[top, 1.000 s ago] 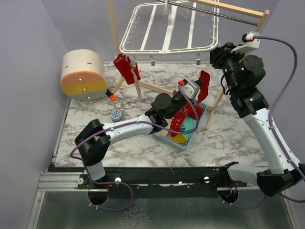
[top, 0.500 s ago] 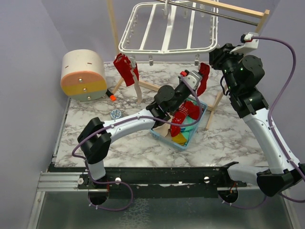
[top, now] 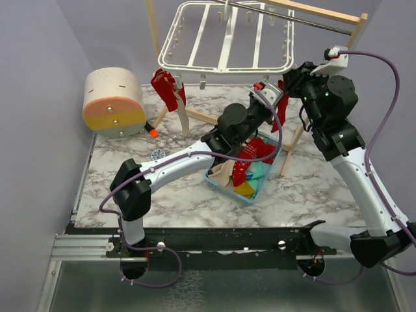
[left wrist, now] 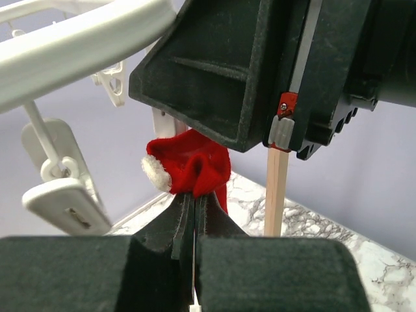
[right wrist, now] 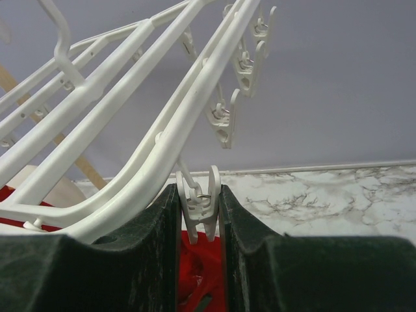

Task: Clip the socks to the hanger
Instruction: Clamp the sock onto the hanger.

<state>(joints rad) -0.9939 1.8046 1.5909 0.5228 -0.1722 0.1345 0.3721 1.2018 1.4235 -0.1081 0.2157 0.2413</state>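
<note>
A clipped sock (top: 168, 90) hangs at the left near corner of the hanger (top: 221, 67). More socks (top: 250, 170) lie in the blue basket (top: 227, 190) on the counter (top: 130, 149). The left tool (left wrist: 194, 203) is clenched on a red sock (left wrist: 195, 168), raised just under the hanger's right near corner. There the right tool (right wrist: 200, 218) pinches a clip (right wrist: 200, 205).

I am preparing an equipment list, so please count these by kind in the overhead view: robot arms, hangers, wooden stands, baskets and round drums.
Robot arms: 2
Hanger: 1
Wooden stand: 1
Basket: 1
Round drum: 1
Total: 6
</note>
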